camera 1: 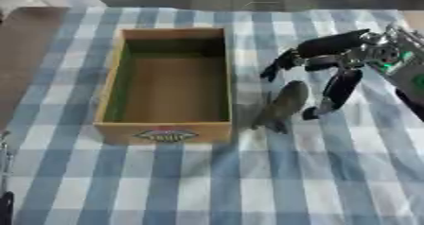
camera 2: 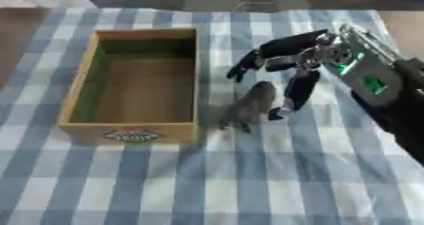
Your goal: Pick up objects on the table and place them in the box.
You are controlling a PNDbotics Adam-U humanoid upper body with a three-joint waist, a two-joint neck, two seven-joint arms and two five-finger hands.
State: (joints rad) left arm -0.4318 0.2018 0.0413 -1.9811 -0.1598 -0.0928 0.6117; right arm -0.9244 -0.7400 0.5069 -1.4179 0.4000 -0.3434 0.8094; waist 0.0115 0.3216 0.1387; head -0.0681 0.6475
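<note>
One thing is left to move that I can see: a small grey object (camera 1: pixel 281 107), long and a bit floppy, lying on the surface (camera 1: pixel 331 181) just beside the box (camera 1: pixel 165 132), at about 3 o'clock from it. I cannot tell what it is. The box is wooden and open on top, and nothing shows inside it, so the job looks like it is only at the start.

The right hand (camera 2: pixel 291 63) comes in from 2 o'clock. Its fingers (camera 2: pixel 298 89) are spread and hang down over the grey object and on its 3 o'clock side. They are not closed on it, and I cannot tell if a fingertip touches it. The hand holds nothing.

The left hand is only just in view, as something dark at the 8 o'clock corner.

The box wall next to the object stands up high, so I think the object must be lifted over that edge. There is lots of bare checked cloth toward 6 o'clock and 3 o'clock, with room to move.
</note>
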